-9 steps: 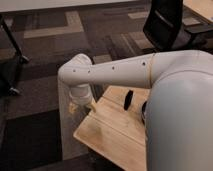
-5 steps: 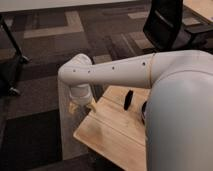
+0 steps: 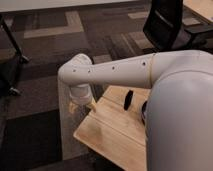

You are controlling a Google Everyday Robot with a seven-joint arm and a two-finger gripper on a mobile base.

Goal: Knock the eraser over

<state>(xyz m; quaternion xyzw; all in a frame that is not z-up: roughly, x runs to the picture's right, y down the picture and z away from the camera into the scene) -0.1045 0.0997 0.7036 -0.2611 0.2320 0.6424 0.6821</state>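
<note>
**Eraser upright on the tabletop, pincer at the far-left corner**

Dark carpet [image 3: 45,55] with paler bands fills the upper and left parts of the view. Across it lies the white arm [image 3: 125,70], which enters huge from 4 o'clock, runs towards 9 o'clock, and bends down at a rounded elbow left of centre.

Below the arm, a pale wooden tabletop [image 3: 107,132] lies slantwise from the centre towards 6 o'clock, with one corner pointing to 9 o'clock. A black office chair [image 3: 167,25] stands on the carpet at 1 o'clock, well apart from the tabletop. The legs of a second chair base [image 3: 10,67] show at the 9 o'clock edge.

The pincer [image 3: 82,105] hangs beneath the elbow, by the tabletop's far-left edge. It is partly open, though the wrist above hides most of it.

The eraser [image 3: 128,98] is a small black block standing on end on the tabletop just under the arm, at 3 o'clock from the pincer and clearly apart from it. At about 4 o'clock from the eraser a dark rounded shape [image 3: 144,113] peeks from behind the arm — mostly hidden.
</note>
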